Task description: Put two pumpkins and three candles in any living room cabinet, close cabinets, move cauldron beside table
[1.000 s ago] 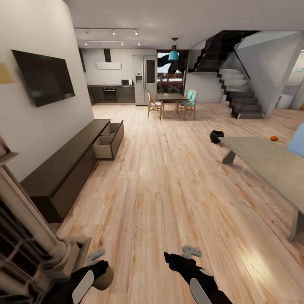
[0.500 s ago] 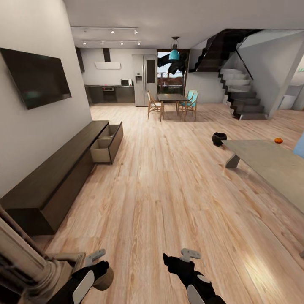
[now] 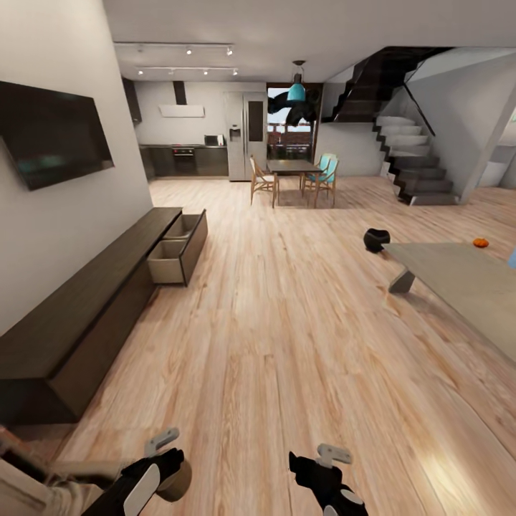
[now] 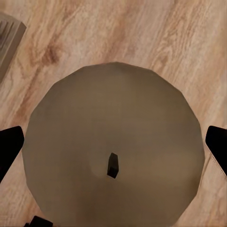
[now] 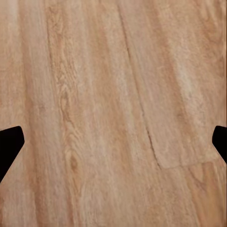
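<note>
Rolling forward has swung my view; the room's things haven't moved. My left pincer point(image 3: 166, 459) grips a candle point(image 4: 113, 151), carried low toward the cabinet point(image 3: 93, 301), whose open drawer point(image 3: 175, 251) waits. My right pincer point(image 3: 330, 466) hangs open, empty. Farther off, the cauldron point(image 3: 376, 239) sits beside the coffee table point(image 3: 459, 279), a pumpkin point(image 3: 480, 243) on it.

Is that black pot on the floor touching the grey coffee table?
Apart. In the head view the cauldron sits on the wooden floor just beyond the table corner, which overlaps it in view.
</note>
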Tool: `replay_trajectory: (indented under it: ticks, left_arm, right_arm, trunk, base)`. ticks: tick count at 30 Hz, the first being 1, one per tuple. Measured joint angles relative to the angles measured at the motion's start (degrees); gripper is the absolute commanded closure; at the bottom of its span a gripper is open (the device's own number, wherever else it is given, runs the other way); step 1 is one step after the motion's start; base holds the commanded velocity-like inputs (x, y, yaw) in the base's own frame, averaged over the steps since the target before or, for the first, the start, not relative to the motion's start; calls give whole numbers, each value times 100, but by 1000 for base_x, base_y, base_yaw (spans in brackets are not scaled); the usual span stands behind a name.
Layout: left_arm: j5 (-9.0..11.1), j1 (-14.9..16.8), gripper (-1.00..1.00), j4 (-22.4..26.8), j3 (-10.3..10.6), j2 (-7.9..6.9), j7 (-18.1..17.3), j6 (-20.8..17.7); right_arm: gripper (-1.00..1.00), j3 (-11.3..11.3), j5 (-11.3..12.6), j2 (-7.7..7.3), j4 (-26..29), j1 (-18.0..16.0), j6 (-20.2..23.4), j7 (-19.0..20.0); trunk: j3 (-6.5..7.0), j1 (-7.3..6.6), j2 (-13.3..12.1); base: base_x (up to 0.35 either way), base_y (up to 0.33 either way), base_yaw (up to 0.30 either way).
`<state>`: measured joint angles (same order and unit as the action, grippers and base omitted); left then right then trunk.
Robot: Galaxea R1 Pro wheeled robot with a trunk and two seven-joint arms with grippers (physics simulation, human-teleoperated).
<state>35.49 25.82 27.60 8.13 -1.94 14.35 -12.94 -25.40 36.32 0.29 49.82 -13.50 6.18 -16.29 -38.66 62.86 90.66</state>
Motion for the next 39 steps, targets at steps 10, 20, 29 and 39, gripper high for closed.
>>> replay_trajectory:
  ticks: [10, 20, 29, 39]
  left_arm:
    - [-32, 0, 100, -101, 0, 0, 5, 53]
    - [13, 1, 100, -148, 9, 0, 18, 424]
    - [22, -1, 100, -209, 8, -1, 19, 435]
    - [0, 2, 100, -402, 9, 7, 18, 594]
  right_arm:
    - [-100, 42, 18, 9, -759, 0, -404, -83]
    - [-100, 7, -5, 10, -780, 0, -514, -774]
    - [-100, 9, -36, 10, -768, 1, -675, -766]
    - [-100, 9, -30, 16, -766, 1, -679, -765]
  trunk:
    - [0, 0, 0]
    - [0, 0, 0]
    - [0, 0, 0]
    - [0, 0, 0]
  base:
    - [331, 0, 0]
    - [331, -50, 0]
    - [331, -74, 0]
    - [331, -77, 0]
